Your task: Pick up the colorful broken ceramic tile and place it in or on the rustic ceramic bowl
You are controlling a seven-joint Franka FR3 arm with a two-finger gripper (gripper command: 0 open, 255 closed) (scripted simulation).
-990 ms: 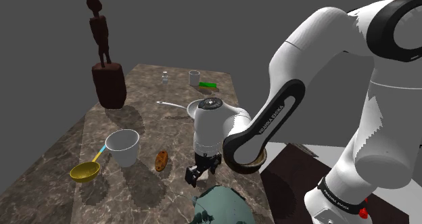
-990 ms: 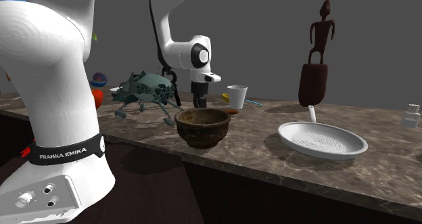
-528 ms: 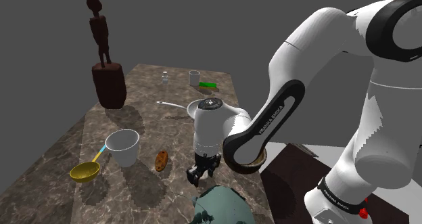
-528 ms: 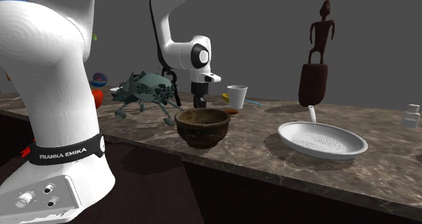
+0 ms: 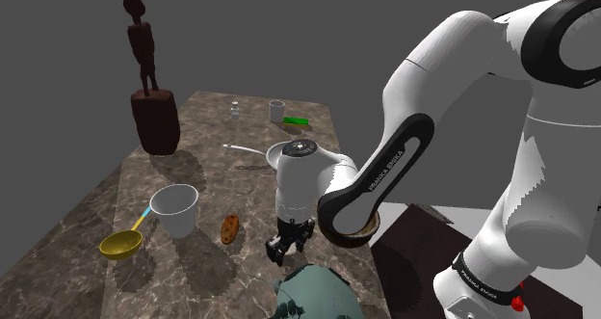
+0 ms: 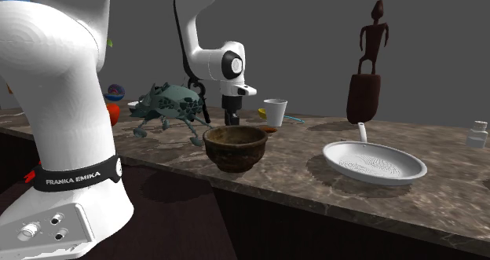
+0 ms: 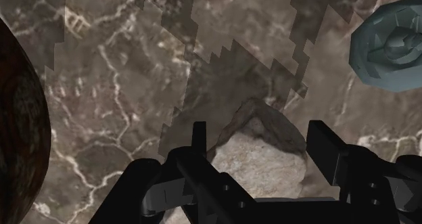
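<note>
Gripper (image 7: 260, 128) low over marble counter (image 7: 115, 67), fingers spread wide. Grey-brown tile fragment (image 7: 260, 158) flat on counter between fingers, not clasped. Brown bowl (image 6: 235, 146) near, by counter edge.

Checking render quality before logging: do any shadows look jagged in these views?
Wrist view: the shadow on the marble counter has blocky, stair-stepped edges just past the tile. Shoulder view: soft-edged shadows near the cup. Second exterior view: a soft shadow beside the bowl.
</note>
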